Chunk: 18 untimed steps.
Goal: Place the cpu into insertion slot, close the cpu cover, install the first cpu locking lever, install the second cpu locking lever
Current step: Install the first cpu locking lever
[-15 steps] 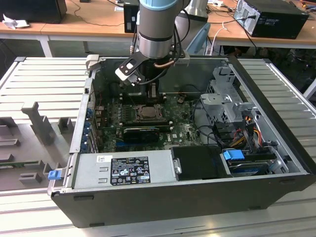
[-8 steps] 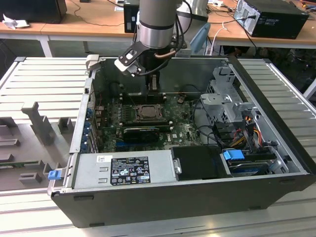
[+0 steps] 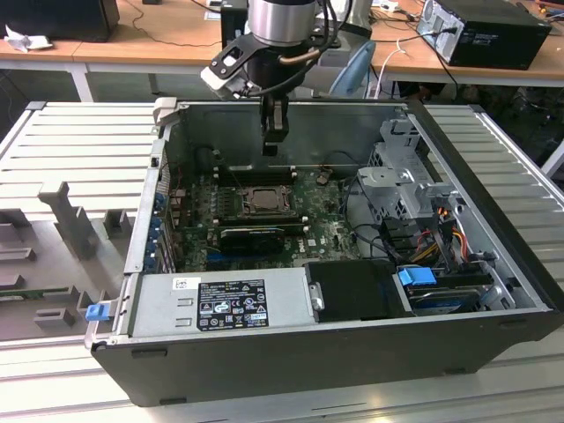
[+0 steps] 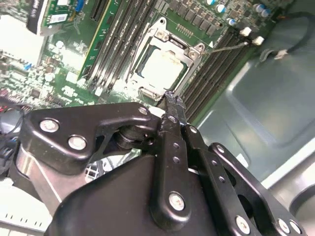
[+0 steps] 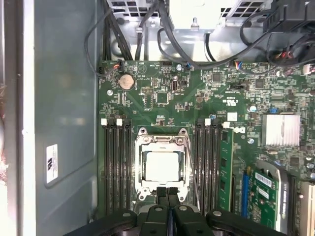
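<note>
Pale cpu (image 5: 161, 166) is seen framed by the cpu cover (image 5: 162, 142), gripper (image 5: 168, 191) jaws pressed together; power supply (image 3: 220, 304) gets caught in the exterior view.

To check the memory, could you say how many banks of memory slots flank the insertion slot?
2: one bank and another, either side of the insertion slot; the end effector may hide their ends.

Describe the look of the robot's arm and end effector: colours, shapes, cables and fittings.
The arm has a silver-grey cylindrical wrist, with black cables looping beside it. The end effector is black: flat linkage bars joined by silver round-headed bolts, narrowing to two slim dark fingers.
</note>
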Tool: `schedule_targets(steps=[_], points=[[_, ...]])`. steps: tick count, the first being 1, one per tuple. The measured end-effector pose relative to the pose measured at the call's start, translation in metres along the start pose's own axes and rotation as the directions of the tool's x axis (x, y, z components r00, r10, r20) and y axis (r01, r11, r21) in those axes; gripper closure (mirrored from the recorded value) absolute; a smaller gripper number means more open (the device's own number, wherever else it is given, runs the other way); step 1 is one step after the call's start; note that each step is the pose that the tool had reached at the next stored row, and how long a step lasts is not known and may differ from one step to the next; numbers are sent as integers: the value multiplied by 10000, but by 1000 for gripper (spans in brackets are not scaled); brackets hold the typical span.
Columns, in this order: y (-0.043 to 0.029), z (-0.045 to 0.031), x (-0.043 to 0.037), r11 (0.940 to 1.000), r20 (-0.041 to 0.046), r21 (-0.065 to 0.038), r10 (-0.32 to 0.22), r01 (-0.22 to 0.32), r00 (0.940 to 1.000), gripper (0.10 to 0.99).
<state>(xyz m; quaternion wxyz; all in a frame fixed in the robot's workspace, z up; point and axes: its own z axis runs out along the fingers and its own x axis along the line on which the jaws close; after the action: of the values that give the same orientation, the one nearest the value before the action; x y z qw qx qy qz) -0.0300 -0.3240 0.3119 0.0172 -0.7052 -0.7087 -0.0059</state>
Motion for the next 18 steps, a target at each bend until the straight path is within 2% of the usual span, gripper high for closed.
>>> schedule_targets(steps=[4, 6, 10, 11, 14, 18], points=[[0, 34, -1, 9998, 3, -5, -212, 212, 9998, 980], [-1, 53, -10, 9996, 7, -58, -270, 270, 9996, 980], [0, 85, -21, 9994, 8, -57, -354, 354, 9994, 980], [0, 88, -21, 9985, 12, -49, -549, 549, 9985, 980], [5, 96, -22, 9923, 20, -26, -1237, 1237, 9923, 980], [9, 103, -22, 9804, 27, -1, -1972, 1972, 9804, 980]])
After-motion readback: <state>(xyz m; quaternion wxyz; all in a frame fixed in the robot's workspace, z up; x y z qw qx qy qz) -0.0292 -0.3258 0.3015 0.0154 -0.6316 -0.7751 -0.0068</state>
